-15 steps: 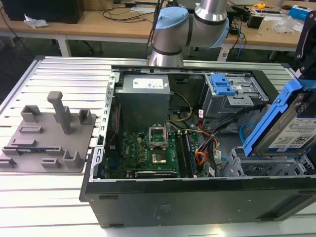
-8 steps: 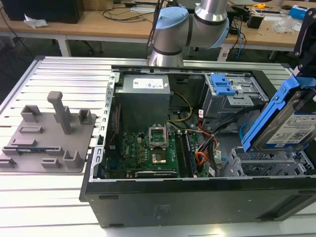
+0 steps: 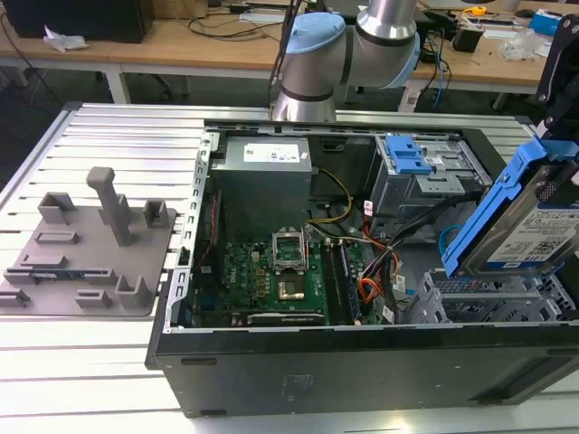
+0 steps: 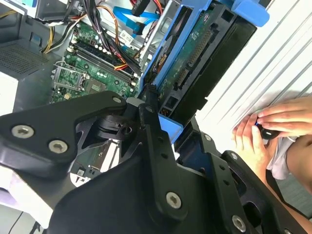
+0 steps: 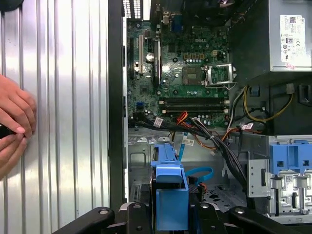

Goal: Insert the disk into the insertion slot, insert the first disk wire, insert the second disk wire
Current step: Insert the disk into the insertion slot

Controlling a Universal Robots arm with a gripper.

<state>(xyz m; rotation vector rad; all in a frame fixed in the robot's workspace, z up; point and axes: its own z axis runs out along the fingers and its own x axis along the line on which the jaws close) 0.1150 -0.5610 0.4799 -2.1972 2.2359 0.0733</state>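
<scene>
The disk (image 3: 534,217) sits clamped in our gripper (image 5: 170,210), tilted on edge. We see the insertion slot (image 3: 484,303) just beneath the gripper, the disk's lower corner close above it, not yet inside.

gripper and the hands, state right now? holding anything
Gripper: shut on the disk, not yet in the slot.
Person's hands: pinching a small dark object.

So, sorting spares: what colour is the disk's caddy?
Bright blue; disk caddy shows best in exterior view.
</scene>
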